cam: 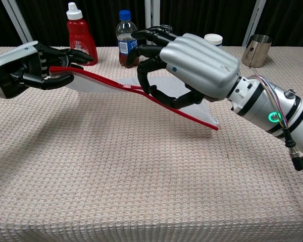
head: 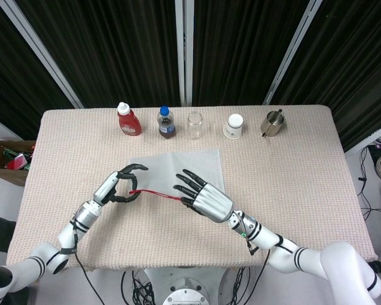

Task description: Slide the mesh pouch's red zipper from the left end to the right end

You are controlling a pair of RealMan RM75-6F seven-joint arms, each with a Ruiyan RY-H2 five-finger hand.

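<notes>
The mesh pouch [head: 178,168] lies near the middle of the table [head: 292,171], a thin, flat, pale sheet of see-through net. Its red zipper [cam: 156,100] runs along the near edge, and that long edge goes left to right. The left end is lifted off the cloth and the right end slopes down to touch it.

The left hand [cam: 20,73] pinches the raised left end of the red strip between thumb and fingers. The right hand [cam: 192,70] (shiny silver on the back, with black fingers) curls over the middle of the zipper. Its fingertips [cam: 146,91] close on the red strip there, where the slider seems to be.

The table wears a bumpy beige cloth. Along its far edge stand a red bottle [head: 127,119], a dark drink bottle [head: 166,122], a clear glass [head: 195,125], a white cup [head: 234,126] and a metal cup [head: 272,122].
</notes>
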